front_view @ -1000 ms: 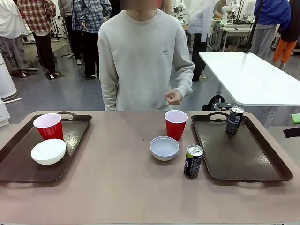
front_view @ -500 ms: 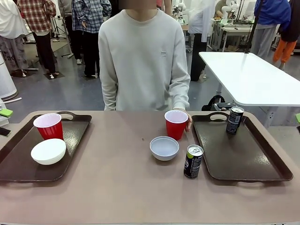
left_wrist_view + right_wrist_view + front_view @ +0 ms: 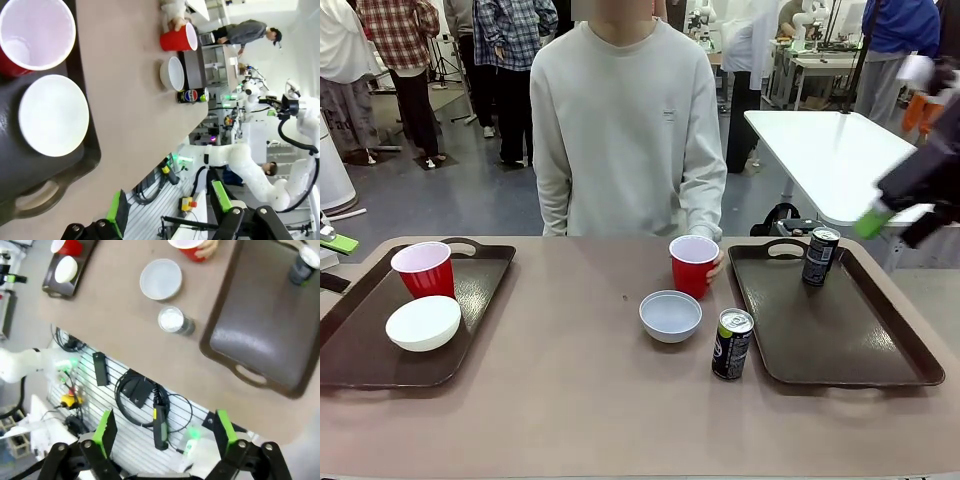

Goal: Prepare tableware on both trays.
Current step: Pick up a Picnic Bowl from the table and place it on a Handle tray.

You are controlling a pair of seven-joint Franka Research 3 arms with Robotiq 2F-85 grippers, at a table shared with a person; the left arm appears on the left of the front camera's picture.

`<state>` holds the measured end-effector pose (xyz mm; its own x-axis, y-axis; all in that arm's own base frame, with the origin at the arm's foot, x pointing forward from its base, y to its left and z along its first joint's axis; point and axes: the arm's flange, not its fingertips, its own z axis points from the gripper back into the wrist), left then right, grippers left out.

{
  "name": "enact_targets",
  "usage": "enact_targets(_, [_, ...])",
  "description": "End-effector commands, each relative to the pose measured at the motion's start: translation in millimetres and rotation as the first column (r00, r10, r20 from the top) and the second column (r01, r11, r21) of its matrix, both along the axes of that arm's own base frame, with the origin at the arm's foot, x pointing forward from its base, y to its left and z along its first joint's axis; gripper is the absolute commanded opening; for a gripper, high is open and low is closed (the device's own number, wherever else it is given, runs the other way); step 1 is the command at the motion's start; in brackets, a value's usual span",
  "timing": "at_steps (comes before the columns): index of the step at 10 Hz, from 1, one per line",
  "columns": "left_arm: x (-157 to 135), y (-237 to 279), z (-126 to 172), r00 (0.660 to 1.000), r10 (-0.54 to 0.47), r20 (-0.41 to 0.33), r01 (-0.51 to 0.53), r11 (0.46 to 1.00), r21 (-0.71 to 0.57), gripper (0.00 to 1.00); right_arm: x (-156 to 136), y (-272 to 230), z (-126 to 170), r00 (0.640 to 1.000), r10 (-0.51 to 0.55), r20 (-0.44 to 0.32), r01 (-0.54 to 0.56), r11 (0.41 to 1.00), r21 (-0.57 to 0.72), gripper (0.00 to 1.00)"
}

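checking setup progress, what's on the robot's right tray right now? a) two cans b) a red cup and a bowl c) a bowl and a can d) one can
d: one dark can stands on the right tray; the second can is on the table beside it.

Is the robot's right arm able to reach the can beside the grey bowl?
Probably yes: the right gripper hangs open high up, and the can stands alone on the table, nothing over it.

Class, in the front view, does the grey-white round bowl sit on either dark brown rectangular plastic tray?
No, the grey-white round bowl rests on the tabletop between the left tray and right tray.
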<state>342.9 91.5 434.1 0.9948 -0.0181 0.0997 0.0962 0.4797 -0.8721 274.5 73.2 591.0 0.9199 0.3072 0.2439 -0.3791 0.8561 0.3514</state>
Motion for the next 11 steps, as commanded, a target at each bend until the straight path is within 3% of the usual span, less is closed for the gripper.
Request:
enact_targets(1, [1.5,5.2,1.2,1.0,-0.001,0.002,0.001,1.0,-0.022,0.87,57.0,29.1,-15.6,1.0,-0.001,-0.001,0.001,0.998,-0.066,1.0])
enact_targets(3, [1.5,5.2,1.2,1.0,-0.001,0.002,0.001,1.0,-0.022,0.87,87.7,73.0,-33.9,0.999,-0.044,0.03,0.046,0.996,-0.077,1.0])
enact_targets(4, [1.5,5.2,1.2,1.0,-0.001,0.002,0.001,1.0,-0.022,0.87,100.3,74.4,-43.6,0.984,-0.124,0.131,0.145,0.976,-0.162,1.0])
enact_targets(5, [1.5,5.2,1.2,1.0,-0.001,0.002,0.001,1.0,-0.022,0.87,106.4,71.5,-46.1,0.973,-0.143,0.178,0.172,0.972,-0.16,1.0])
enact_targets(6, [1.5,5.2,1.2,1.0,-0.001,0.002,0.001,1.0,-0.022,0.87,91.0,75.3,-43.5,0.997,-0.028,0.071,0.034,0.996,-0.077,1.0])
enact_targets(11, [1.5,5.2,1.2,1.0,-0.001,0.002,0.001,1.0,-0.022,0.87,91.0,75.3,-43.5,0.997,-0.028,0.071,0.034,0.996,-0.077,1.0])
